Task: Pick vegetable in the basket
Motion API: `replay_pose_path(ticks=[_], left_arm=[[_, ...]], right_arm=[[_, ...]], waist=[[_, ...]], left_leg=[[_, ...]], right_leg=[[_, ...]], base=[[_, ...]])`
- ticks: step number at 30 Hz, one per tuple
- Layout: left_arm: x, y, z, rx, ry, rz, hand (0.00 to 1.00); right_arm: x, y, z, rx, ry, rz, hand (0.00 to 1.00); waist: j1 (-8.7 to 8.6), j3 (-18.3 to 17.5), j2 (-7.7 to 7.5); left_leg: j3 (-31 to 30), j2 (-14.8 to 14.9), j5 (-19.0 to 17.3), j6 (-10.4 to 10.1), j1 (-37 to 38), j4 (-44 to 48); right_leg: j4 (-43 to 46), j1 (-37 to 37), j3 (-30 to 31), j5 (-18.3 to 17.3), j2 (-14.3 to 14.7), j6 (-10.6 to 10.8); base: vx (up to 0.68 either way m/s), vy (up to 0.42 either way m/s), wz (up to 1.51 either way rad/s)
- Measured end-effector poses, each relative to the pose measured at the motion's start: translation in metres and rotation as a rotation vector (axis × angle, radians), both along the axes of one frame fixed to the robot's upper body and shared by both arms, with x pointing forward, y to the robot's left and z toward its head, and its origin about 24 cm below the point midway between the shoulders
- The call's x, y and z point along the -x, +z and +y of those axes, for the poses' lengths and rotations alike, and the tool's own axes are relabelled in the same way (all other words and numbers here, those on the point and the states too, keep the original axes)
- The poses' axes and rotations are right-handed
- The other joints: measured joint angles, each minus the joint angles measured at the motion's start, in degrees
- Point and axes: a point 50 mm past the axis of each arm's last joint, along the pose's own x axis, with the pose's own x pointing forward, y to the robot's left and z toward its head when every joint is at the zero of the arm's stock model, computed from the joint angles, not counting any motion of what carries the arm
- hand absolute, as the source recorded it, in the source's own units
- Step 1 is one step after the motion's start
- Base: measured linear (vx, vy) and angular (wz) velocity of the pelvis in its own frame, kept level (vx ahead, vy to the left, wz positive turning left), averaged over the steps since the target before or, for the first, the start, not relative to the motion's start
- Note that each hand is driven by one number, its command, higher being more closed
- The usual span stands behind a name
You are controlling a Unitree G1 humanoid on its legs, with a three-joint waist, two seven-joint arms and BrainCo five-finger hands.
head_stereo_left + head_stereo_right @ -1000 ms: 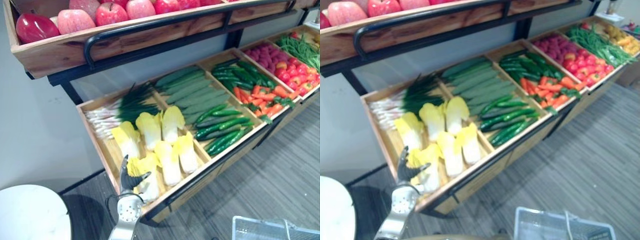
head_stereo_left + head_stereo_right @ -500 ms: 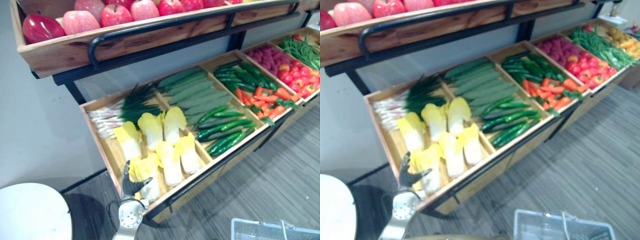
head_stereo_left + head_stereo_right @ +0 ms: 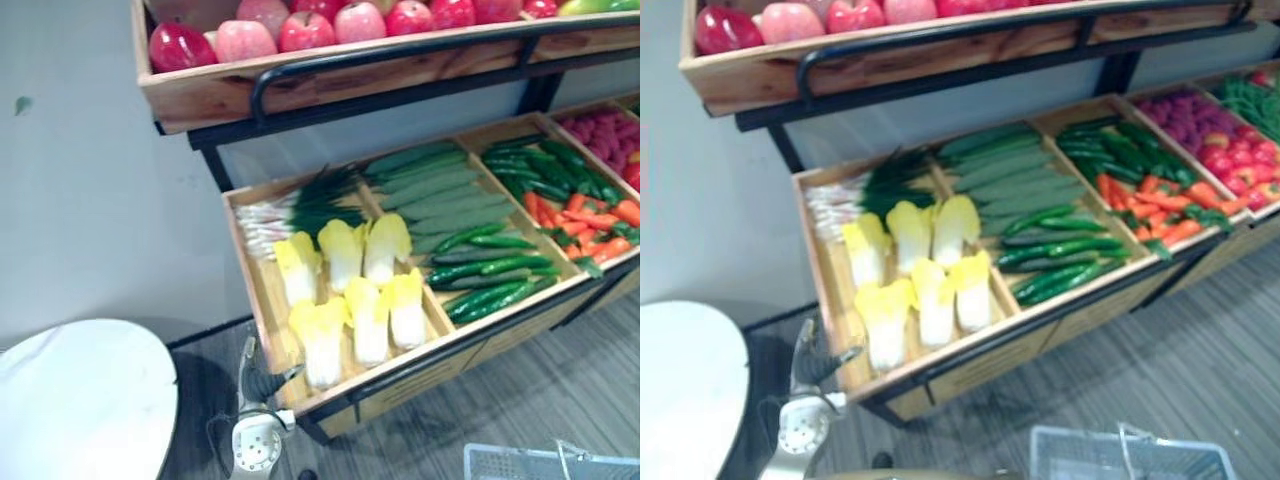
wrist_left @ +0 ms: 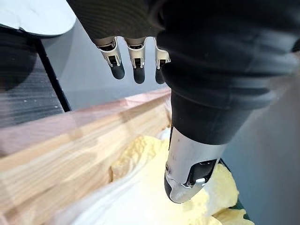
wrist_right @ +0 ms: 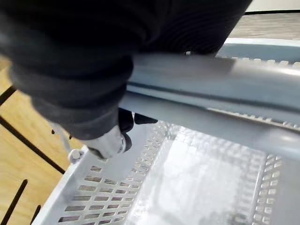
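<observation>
Several yellow-white napa cabbages point(image 3: 345, 290) lie in the left wooden crate point(image 3: 256, 300) of the lower shelf. My left hand point(image 3: 261, 381) hangs open at the crate's front left corner, just left of the nearest cabbage point(image 3: 883, 322) and not touching it. In the left wrist view its straight fingers point(image 4: 135, 60) and thumb point(image 4: 186, 159) hover over the crate's wooden rim point(image 4: 70, 140), with cabbage point(image 4: 140, 192) below. My right hand point(image 5: 105, 138) is shut on the handle point(image 5: 201, 79) of a white perforated basket point(image 5: 187, 178), which shows low at the right point(image 3: 1125, 458).
Scallions point(image 3: 290, 208) lie behind the cabbages. Long green gourds point(image 3: 430, 190) and cucumbers point(image 3: 485, 272) fill the crate to the right, then carrots point(image 3: 590, 215). Apples point(image 3: 300, 28) line the upper shelf behind a black rail point(image 3: 400, 65). A white round table point(image 3: 80, 400) stands at the left.
The camera has swung, shifting the whole shelf rightward in the picture. My left hand, earlier over the front-left cabbage, now sits at the crate's corner, clear of it.
</observation>
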Motion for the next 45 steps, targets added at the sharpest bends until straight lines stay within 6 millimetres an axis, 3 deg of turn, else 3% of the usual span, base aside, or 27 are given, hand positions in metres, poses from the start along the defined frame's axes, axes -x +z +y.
replay_pose_path(ticks=[3,11,23,45], left_arm=[[0.001,-0.002,0.000,0.001,-0.002,0.021,0.00],[-0.004,-0.003,-0.001,-0.001,-0.007,0.027,0.00],[-0.015,0.013,-0.006,-0.029,-0.037,-0.053,0.00],[-0.015,0.009,-0.016,-0.015,-0.094,-0.031,0.00]], right_arm=[[-0.008,0.001,0.002,0.012,0.064,-0.005,1.00],[-0.029,0.004,0.008,0.008,0.128,-0.060,1.00],[-0.022,0.001,0.009,0.014,0.080,-0.053,1.00],[-0.022,0.001,0.010,0.011,0.080,-0.049,1.00]], waist=[[1.08,0.4,-0.08],[0.96,1.8,-0.31],[0.80,2.4,-0.59],[0.77,2.6,-0.27]], left_leg=[[-1.1,0.0,0.3,0.0,-0.1,0.1],[-2.1,0.0,0.8,0.0,-0.4,0.1],[-1.6,0.1,0.8,0.0,-0.3,0.1],[-0.2,0.7,0.6,-0.1,0.3,0.1]], right_leg=[[0.0,0.6,-1.1,-0.2,0.1,-0.1],[0.8,0.5,-1.8,-0.6,0.1,-0.3],[0.8,0.4,-1.3,-0.6,0.2,-0.4],[0.7,0.3,0.1,-0.5,0.6,-0.4]], base=[[-0.01,-0.028,0.19],[0.00,-0.008,0.05],[0.00,-0.002,-0.01],[0.00,-0.002,-0.02]])
